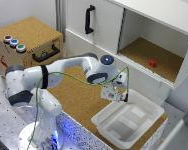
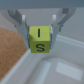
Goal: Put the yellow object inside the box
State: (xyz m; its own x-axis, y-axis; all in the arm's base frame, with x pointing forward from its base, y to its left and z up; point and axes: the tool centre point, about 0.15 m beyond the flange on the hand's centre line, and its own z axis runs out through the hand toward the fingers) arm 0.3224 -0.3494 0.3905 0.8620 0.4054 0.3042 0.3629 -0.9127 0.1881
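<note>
- At the exterior view's far left: tan cork-topped case (image 1: 29, 42) with coloured buttons (image 1: 14, 43) on top and a black handle (image 1: 46, 54) on its front.
- Below that, near the left edge: white arm (image 1: 39, 80) rising from its base on the table (image 1: 74, 100), bending over the cork surface toward the exterior view's right.
- Centre, at the back: white cabinet (image 1: 109, 25) with a black door handle (image 1: 89, 19).
- Right of centre: hand (image 1: 114, 95) hanging just above the far-left rim of the box (image 1: 129, 122), a shallow white tub sitting at the table's corner.
- In the wrist view: yellow object (image 2: 40, 39), a cube marked with black letters, pinched between the two fingers (image 2: 22, 28), one pressed on each side face.
- Cube held directly between the fingertips, raised over the box rim; white tub floor visible beneath it.
- Further right, in the cabinet's open cork-lined compartment (image 1: 154, 55): small red object (image 1: 152, 63), well apart from the hand.
</note>
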